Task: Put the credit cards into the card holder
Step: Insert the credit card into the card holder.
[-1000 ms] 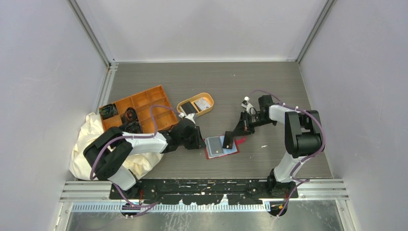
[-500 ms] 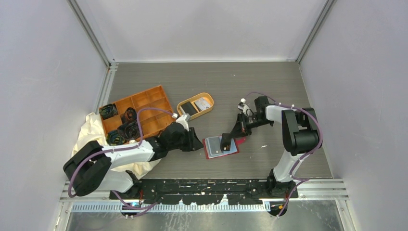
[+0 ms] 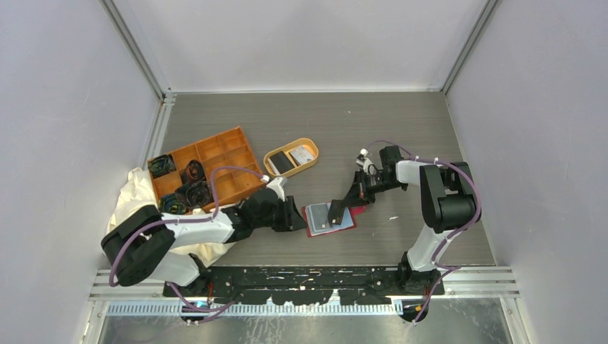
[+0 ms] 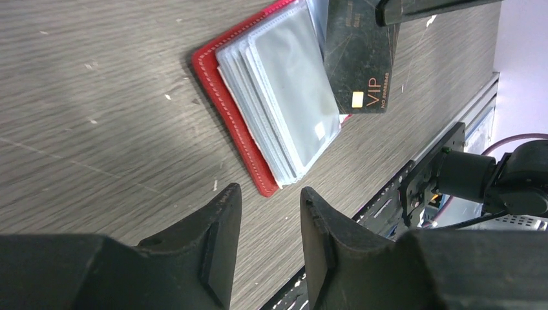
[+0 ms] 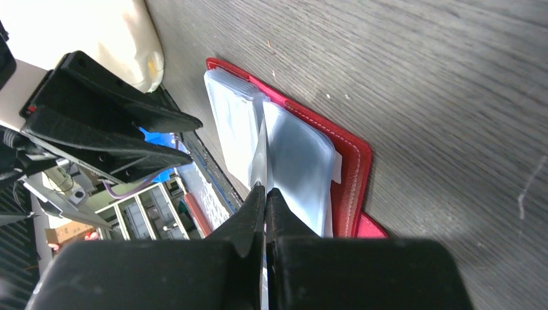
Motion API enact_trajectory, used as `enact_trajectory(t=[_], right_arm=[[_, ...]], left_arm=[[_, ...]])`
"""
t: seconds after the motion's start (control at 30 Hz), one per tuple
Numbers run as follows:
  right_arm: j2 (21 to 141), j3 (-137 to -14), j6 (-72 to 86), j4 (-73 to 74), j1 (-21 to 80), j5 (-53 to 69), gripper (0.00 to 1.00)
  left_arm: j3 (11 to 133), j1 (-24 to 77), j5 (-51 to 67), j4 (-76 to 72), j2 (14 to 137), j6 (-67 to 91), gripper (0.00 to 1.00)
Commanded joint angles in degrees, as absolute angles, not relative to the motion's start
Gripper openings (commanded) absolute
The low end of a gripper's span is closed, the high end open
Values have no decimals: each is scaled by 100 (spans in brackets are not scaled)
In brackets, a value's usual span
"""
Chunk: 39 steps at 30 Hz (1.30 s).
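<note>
The left end effector sits low on the worktop, just beside the left edge of the red card holder. Its fingers are apart and hold nothing. Farther back, the oval tan dish has two cards in it, a dark card and a pale card. The holder lies open with its clear sleeves facing up. The right end effector pinches a black VIP card, tipped down with its edge at the sleeves. I think this card is not in yet. The two in the dish are left to do.
</note>
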<state>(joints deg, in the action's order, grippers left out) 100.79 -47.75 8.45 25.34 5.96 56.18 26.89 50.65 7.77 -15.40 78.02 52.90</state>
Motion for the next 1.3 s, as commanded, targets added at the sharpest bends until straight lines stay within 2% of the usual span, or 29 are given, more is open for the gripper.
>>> enact_trajectory(t=[0.0,0.33,0.7,1.0,1.27], right_arm=[[9776,-4765,914,2408,639,5408,1],[10018,-4843,948,2396,898,5625,1],[10004,-4789,1019,2400,883,5711,1],[9949,-4850,1002,2685,343,5505,2],[9731,-4655,1060,2463,96,5456,2]], left_arm=[[3173,5288,627,-1477,8086,5335,40],[3896,5606,-116,-77,8547,5142,38],[4868,5581,-367,1033,9463,4800,35],[5036,5155,-300,1131,9694,4531,26],[5369,5045,-83,1120,9772,4278,26]])
